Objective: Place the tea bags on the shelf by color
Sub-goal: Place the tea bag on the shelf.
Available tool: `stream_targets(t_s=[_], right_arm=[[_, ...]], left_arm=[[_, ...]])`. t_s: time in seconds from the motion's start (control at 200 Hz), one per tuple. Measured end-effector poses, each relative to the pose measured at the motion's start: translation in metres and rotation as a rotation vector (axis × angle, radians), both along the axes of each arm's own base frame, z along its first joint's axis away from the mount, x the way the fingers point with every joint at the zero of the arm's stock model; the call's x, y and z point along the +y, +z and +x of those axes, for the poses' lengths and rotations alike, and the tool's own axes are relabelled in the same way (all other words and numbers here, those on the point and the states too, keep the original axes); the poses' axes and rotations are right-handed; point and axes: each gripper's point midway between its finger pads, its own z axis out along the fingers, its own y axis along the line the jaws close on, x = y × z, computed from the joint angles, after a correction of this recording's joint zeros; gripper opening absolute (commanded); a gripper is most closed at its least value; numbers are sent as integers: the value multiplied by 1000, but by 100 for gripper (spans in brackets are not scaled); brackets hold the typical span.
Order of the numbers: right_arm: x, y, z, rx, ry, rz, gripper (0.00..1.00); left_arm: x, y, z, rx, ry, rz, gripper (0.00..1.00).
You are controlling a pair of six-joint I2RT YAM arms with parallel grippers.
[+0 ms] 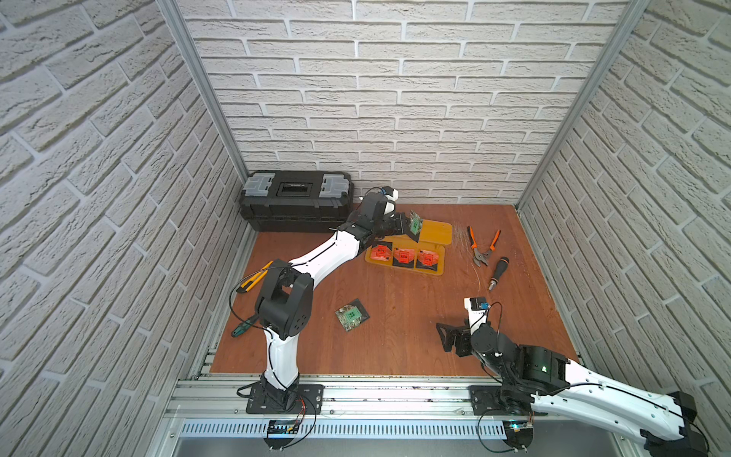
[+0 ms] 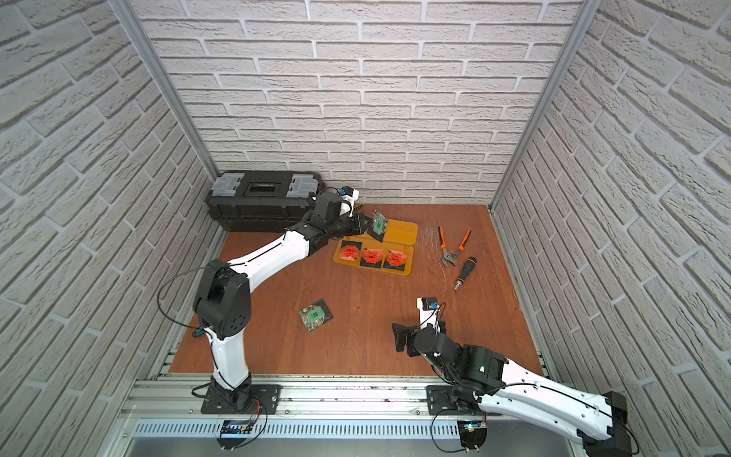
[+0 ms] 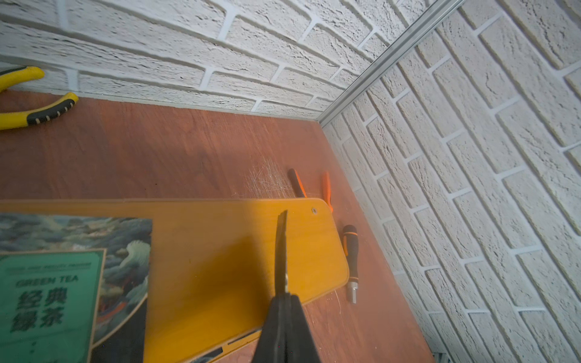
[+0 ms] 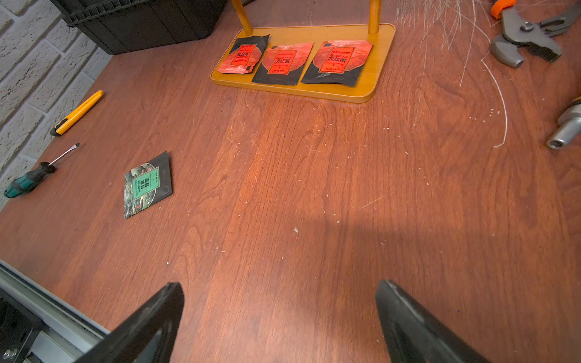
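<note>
On the table (image 1: pixel 395 340), left of centre, a loose green tea bag (image 1: pixel 352 315) lies flat, well apart from the shelf (image 1: pixel 437 232); it is not yet collected. Over the shelf's upper plate (image 3: pixel 220 251), the left gripper (image 3: pixel 284 298) is pinched tight on the held green tea bag (image 3: pixel 280 248), seen edge-on. A placed green tea bag (image 3: pixel 56 283) lies flat at the plate's end nearer the toolbox (image 1: pixel 296 200). Three red tea bags (image 4: pixel 283 61) line the lower plate (image 4: pixel 377 78). The best release, I judge, is low: tip the bag flat onto the bare stretch just beside its twin, without overlap or overhang. Rightmost, the right gripper (image 4: pixel 279 284) hovers empty with its jaws spread wide, near the table's front edge.
</note>
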Motion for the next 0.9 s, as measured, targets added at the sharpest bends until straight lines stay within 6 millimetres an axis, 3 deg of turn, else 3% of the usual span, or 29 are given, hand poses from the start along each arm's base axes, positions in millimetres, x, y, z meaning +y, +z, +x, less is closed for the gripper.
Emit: stream_targets(t_s=[0.22,0.435,0.9], right_arm=[[-3,1,-1,-2,-8,14,100],[-6,2,-2,-7,-17,21,100],[-9,0,-2,-2,-21,9,100]], left_arm=[[-7,-14,11,25,-9,23,0],[0,-33,16,75,-2,58,0],[8,-37,25,89,4,85,0]])
